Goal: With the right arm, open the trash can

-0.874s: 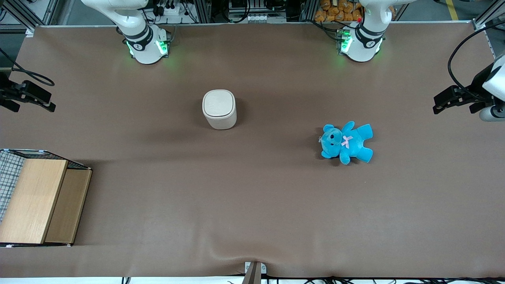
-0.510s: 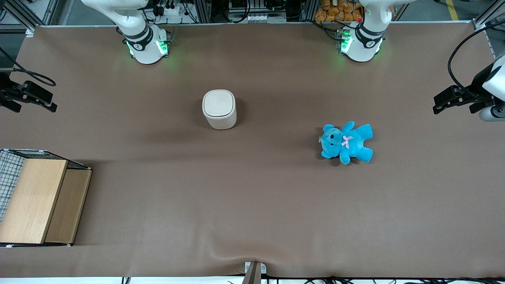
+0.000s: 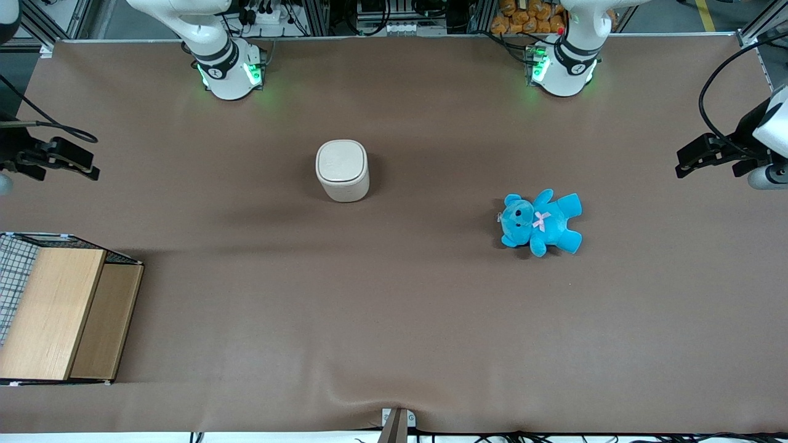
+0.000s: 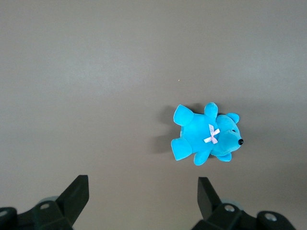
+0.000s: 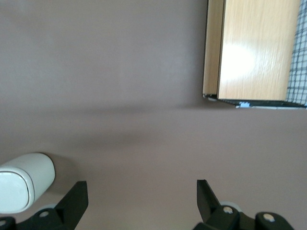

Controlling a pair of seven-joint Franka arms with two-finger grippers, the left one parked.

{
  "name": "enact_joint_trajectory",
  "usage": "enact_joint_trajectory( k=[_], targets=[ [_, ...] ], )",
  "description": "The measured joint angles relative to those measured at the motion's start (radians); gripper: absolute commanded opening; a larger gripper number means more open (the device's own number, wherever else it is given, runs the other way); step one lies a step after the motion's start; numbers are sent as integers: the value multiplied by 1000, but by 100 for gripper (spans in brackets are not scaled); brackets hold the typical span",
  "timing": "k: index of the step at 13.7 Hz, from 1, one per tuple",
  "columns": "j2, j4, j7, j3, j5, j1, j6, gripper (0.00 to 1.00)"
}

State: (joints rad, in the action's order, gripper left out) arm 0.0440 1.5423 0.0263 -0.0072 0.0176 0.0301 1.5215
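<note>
Now we see our gripper point(image 3: 77, 165) with fingers spread and empty, high above the working arm's end of the table point(image 3: 394, 320). Toward the table's middle, well apart, stands the trash can point(image 3: 342, 170), lid closed.

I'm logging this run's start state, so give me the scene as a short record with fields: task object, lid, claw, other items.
task object: trash can, upright on the brown table
lid: flat and shut
claw: right arm's claw open, holding nothing, above the table toward the working arm's end, well apart from the trash can
other items: blue teddy lying toward the parked arm's end; wooden box with wire mesh at the working arm's end, nearer the front camera than the trash can
task progress: lid not yet touched
</note>
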Motion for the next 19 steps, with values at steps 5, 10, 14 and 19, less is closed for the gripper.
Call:
enact_joint_trajectory(
  k=[5, 10, 14, 19],
  targets=[
    [1, 17, 2, 35, 2, -24, -52, 100],
    [-2, 53, -132, 95, 33, -110, -80, 49],
    [-7, 124, -227, 103, 59, -216, -76, 18],
    [-19, 210, -330, 104, 73, -324, -24, 0]
  ],
)
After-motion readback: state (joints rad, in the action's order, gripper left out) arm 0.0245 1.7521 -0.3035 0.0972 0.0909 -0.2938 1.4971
